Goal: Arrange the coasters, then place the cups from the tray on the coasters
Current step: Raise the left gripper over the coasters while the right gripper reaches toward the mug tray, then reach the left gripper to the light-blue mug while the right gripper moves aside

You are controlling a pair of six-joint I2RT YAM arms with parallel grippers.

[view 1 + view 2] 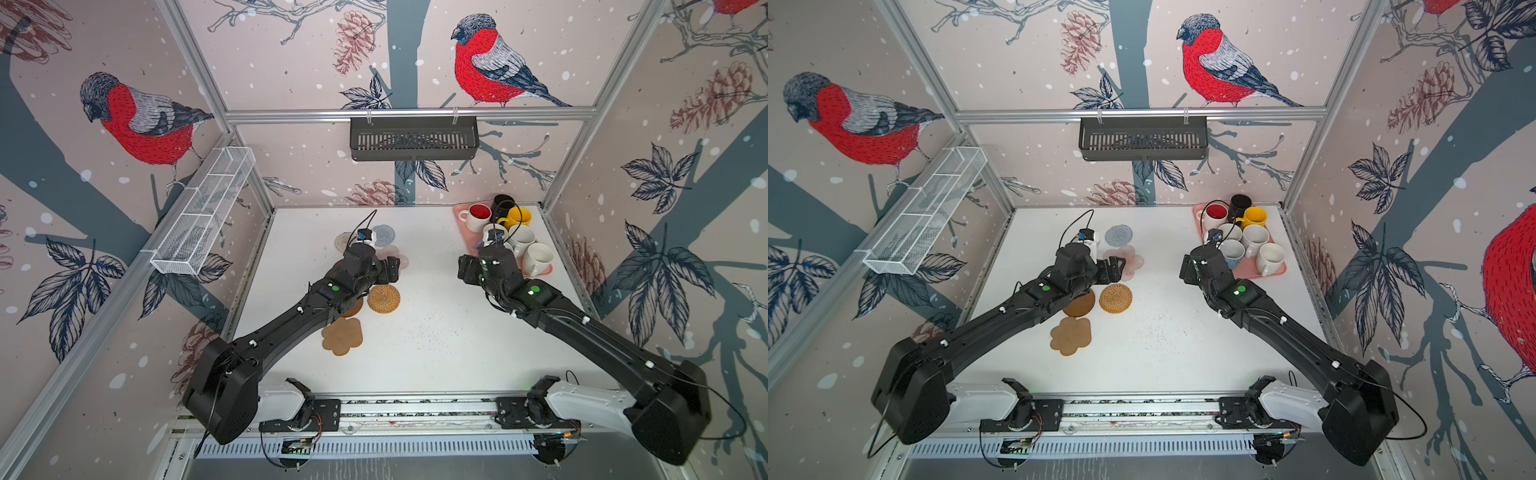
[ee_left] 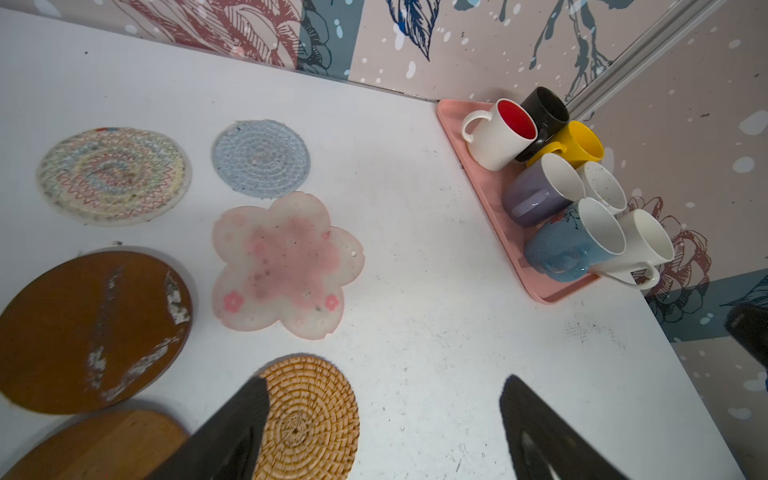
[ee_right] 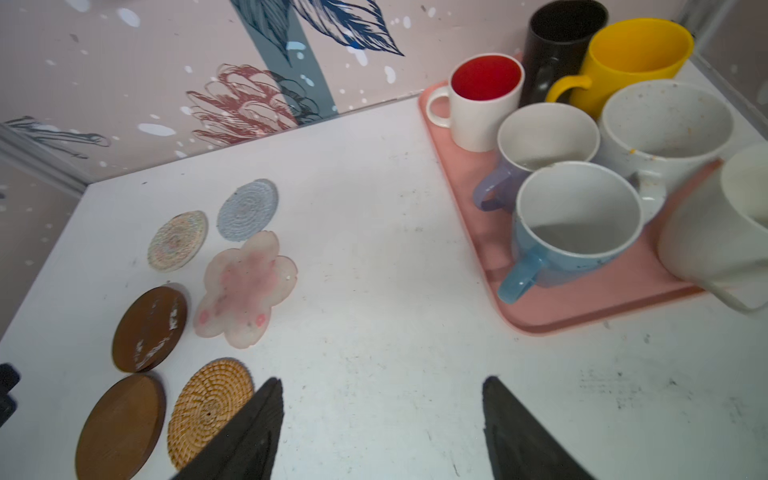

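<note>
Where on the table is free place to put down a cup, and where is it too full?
Widest bare patch: the middle of the table, between the wicker coaster and the pink tray. The near strip beside the cork flower coaster is bare too. Crowded: the tray, packed with cups, and the coasters close together under the left arm.

The cups (image 3: 577,232) are glossy ceramic, the tray (image 3: 582,307) smooth matt, the wicker coaster (image 3: 203,411) rough-woven.

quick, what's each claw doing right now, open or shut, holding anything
left claw: open, holding nothing
right claw: open, holding nothing
</note>
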